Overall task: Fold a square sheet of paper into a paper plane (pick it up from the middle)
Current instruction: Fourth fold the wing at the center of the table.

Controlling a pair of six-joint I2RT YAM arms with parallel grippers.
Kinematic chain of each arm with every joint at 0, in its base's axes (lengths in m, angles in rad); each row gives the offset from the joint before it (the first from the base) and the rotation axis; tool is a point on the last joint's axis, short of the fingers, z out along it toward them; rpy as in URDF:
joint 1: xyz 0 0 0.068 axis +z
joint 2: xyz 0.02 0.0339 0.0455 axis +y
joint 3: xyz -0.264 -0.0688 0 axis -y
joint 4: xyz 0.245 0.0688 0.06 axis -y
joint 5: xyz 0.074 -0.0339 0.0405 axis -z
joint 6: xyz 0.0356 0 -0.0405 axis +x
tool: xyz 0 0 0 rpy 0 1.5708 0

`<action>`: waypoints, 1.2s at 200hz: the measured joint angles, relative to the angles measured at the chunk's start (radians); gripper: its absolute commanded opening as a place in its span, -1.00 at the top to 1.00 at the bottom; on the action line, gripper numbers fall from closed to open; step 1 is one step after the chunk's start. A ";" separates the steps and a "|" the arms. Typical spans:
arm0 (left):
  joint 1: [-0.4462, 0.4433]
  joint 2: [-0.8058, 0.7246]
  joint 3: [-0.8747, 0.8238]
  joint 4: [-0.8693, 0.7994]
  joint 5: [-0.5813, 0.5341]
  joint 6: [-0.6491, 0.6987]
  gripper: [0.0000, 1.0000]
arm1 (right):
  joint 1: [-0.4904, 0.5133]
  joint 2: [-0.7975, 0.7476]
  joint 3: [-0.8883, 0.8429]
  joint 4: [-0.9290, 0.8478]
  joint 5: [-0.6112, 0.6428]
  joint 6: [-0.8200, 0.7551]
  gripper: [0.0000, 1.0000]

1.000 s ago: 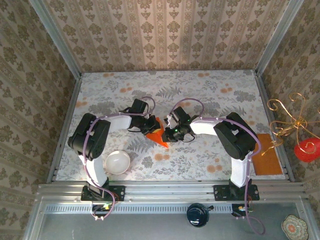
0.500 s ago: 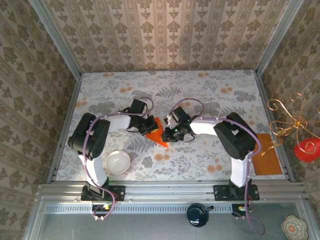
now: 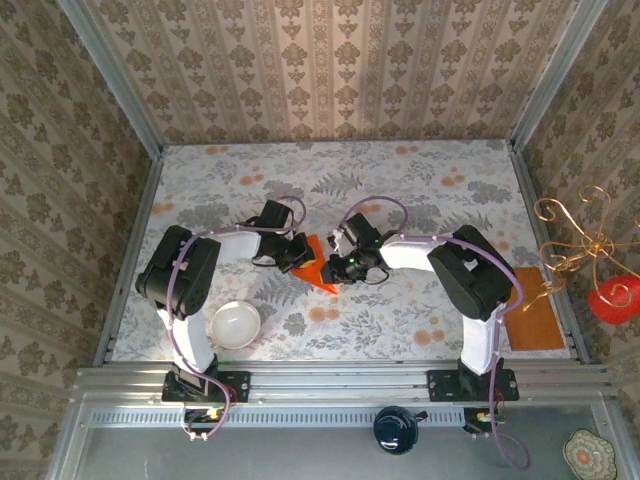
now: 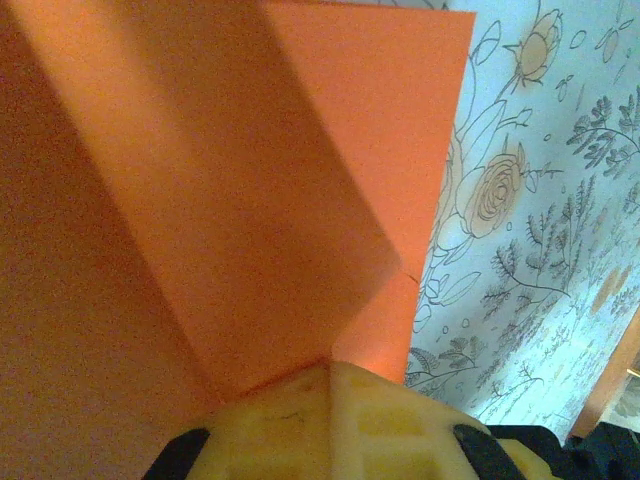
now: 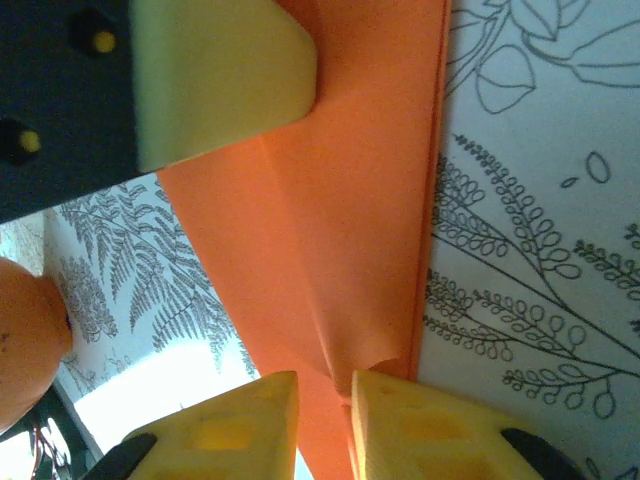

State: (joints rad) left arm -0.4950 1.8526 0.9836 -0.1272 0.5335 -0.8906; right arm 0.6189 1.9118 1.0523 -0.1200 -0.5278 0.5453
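Two arms meet at mid-table in my overhead view, both reaching inward over the folded orange paper (image 3: 318, 270), which lies on the floral tablecloth (image 3: 420, 190) between them with a point aimed toward the near edge. Left gripper (image 3: 297, 254) sits on the paper's left side, right gripper (image 3: 344, 265) on its right side, and both touch it. On my right wrist feed, the right gripper (image 5: 320, 400) is partly open: its two yellow pads (image 5: 415, 425) are a little apart with a raised fold of the paper (image 5: 340, 250) standing in the gap between them. One long straight edge of the paper runs down the cloth just right of that fold. A yellow finger of the left gripper (image 5: 220, 70) comes in at the upper left of that feed and lies over the paper's far part. On my left wrist feed the paper (image 4: 200, 200) takes up most of the picture, with a diagonal crease and an overlapping flap, one yellow pad (image 4: 330, 420) right against its lower edge; I can't tell if that tool is clamped or spread. Elsewhere overhead: white bowl (image 3: 235, 325) near the left arm's base, well apart from the paper, a brownish-orange rectangle (image 3: 535, 310) at the table's right edge, and a gold wire ornament (image 3: 575, 240) outside the right rail.
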 measured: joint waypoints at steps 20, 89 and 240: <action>0.002 0.000 -0.001 0.000 0.000 0.000 0.86 | -0.006 -0.047 -0.024 0.015 0.011 0.024 0.44; 0.005 0.000 -0.002 0.000 0.001 0.000 0.86 | -0.051 -0.188 -0.066 0.060 0.067 0.061 0.54; 0.006 0.009 0.005 -0.005 0.013 0.001 0.85 | 0.021 -0.007 0.046 -0.016 0.042 0.031 0.67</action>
State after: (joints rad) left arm -0.4892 1.8618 0.9882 -0.1326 0.5461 -0.8898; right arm 0.6395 1.9049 1.0981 -0.1356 -0.4854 0.5758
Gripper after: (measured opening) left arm 0.075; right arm 0.165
